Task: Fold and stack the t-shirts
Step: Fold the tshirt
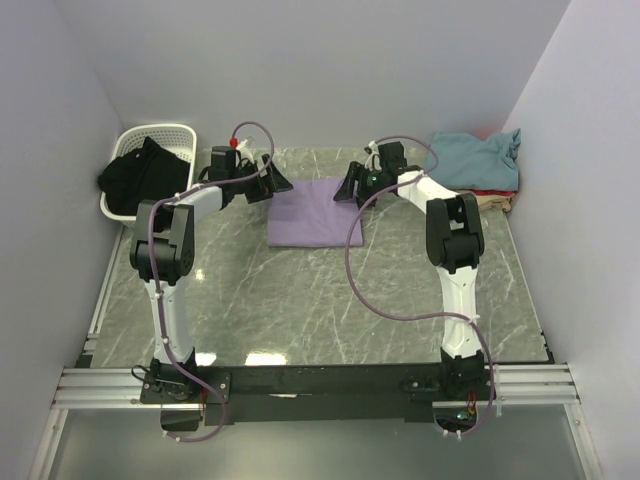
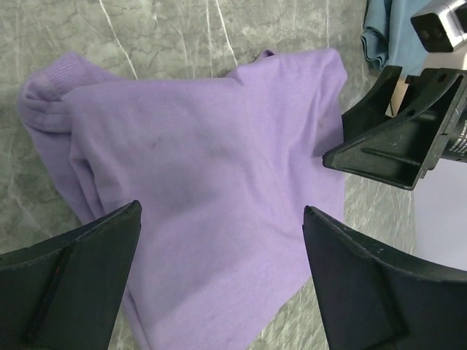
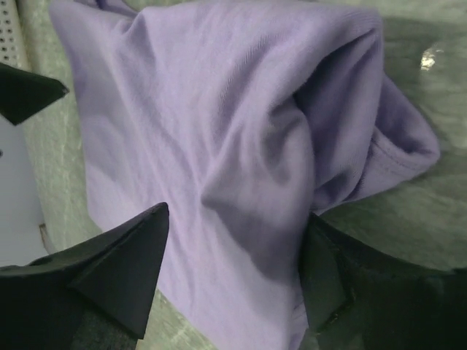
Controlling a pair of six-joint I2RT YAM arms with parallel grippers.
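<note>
The left hand [image 1: 274, 183] hangs open over the folded purple shirt [image 1: 312, 218], which lies mid-surface [image 1: 300, 300] between both hands. The right hand [image 1: 350, 190], jaws apart, straddles its bunched right edge. I reckon a pinch there could catch one layer and drag the fold open.

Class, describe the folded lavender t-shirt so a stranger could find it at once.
On the grey marble-patterned table, look to the far half, between the left gripper and the right gripper. There lies a folded, soft lavender t-shirt. It alone is purple and lies by itself, unlike the teal t-shirt heaped far right and the black garment in the white plastic basket.
</note>
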